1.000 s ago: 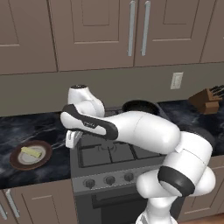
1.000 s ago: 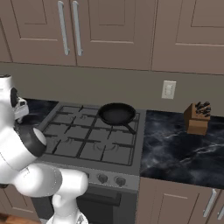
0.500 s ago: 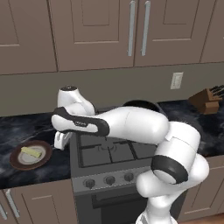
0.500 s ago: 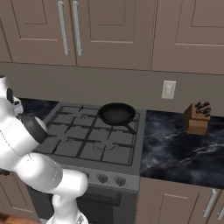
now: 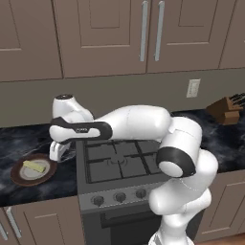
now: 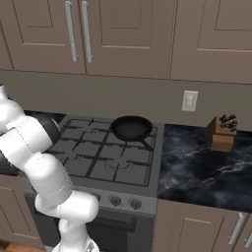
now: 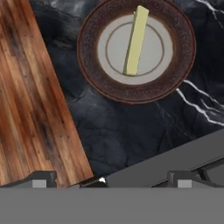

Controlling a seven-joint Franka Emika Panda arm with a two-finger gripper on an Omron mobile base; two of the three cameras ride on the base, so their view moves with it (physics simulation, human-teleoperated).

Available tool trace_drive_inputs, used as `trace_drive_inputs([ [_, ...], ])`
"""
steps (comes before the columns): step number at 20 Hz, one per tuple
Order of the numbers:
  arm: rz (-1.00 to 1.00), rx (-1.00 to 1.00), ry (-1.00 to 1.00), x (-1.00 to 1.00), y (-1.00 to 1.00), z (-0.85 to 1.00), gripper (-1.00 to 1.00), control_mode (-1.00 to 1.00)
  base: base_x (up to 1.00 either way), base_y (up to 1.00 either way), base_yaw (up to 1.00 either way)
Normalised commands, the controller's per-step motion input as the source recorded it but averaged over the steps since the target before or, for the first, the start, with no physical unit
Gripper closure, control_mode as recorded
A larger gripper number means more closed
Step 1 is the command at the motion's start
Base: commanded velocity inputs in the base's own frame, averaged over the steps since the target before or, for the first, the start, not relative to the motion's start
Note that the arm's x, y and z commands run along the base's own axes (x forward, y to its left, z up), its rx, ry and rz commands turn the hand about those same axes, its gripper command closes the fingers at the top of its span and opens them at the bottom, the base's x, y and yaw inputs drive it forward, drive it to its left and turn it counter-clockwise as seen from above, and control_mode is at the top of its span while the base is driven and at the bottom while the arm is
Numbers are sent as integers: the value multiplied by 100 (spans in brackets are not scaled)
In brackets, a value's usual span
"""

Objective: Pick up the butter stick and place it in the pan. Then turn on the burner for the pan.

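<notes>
We see the butter stick (image 7: 135, 40) on the plate (image 7: 89, 65) near the counter's (image 7: 131, 131) front edge; the gripper (image 5: 56, 153) hangs beside it, fingers apart, their tips cut off. The pan (image 6: 131, 128) sits on the stove's (image 6: 106, 157) back burner.

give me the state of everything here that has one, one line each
butter stick: lying flat on the plate, not gripped
plate: on the dark counter left of the stove, holding the butter
pan: empty, on the stove's back burner
gripper: near the plate's right edge, holding nothing; open or shut unclear
upper cabinet doors: closed
knife block: upright on the counter, knives in it
</notes>
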Motion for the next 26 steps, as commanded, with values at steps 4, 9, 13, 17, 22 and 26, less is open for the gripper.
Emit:
trace_drive_inputs([
  [4,0,-10,0,26,49,-6,-100,-100,0,0,0],
  [9,0,-7,0,17,43,-7,-100,-100,0,0,0],
  [13,0,-2,0,14,33,-11,-100,-100,0,0,0],
  [17,0,0,0,16,19,-19,-100,-100,0,0,0],
  [22,0,0,3,20,9,-28,-100,-100,0,0,0],
  [26,0,0,3,24,4,-34,-100,-100,0,0,0],
])
